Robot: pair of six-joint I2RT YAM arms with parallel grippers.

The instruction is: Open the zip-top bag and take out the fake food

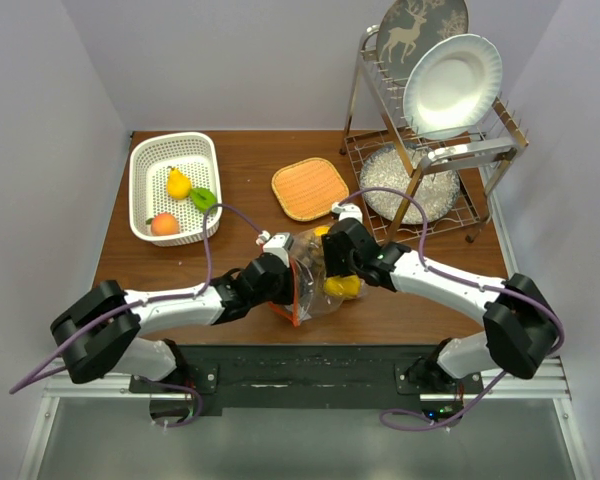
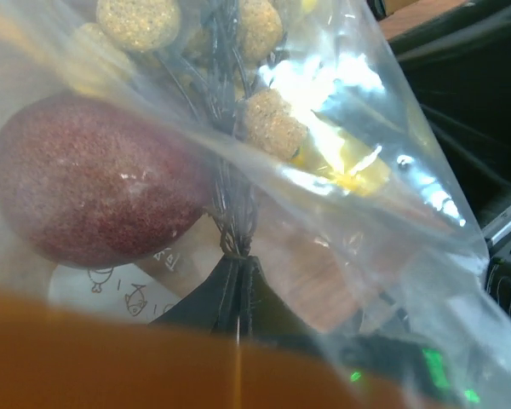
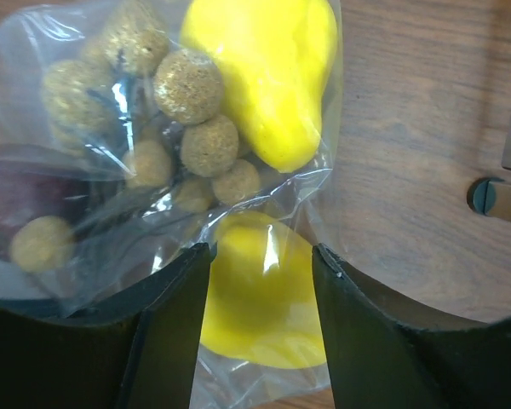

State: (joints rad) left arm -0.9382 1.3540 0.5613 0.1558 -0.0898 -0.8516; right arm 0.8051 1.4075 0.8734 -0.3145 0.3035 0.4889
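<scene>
The clear zip-top bag (image 1: 313, 262) is held up between both grippers near the table's front edge, its orange-red zipper strip (image 1: 293, 300) at the lower left. My left gripper (image 1: 283, 268) is shut on a pinch of the bag's plastic (image 2: 238, 247). Through the plastic I see a purple piece (image 2: 94, 179) and a brown grape cluster (image 2: 272, 123). My right gripper (image 3: 260, 256) is open, its fingers either side of a yellow lemon (image 3: 260, 294) in the bag. A second yellow fruit (image 3: 268, 77) and the grape cluster (image 3: 187, 119) lie beyond it.
A white basket (image 1: 145, 165) at the back left holds a yellow pear (image 1: 178, 183), a green piece (image 1: 203, 198) and an orange peach (image 1: 164, 224). The orange woven mat (image 1: 310, 188) lies behind the bag. A dish rack (image 1: 430, 160) with plates stands at the back right.
</scene>
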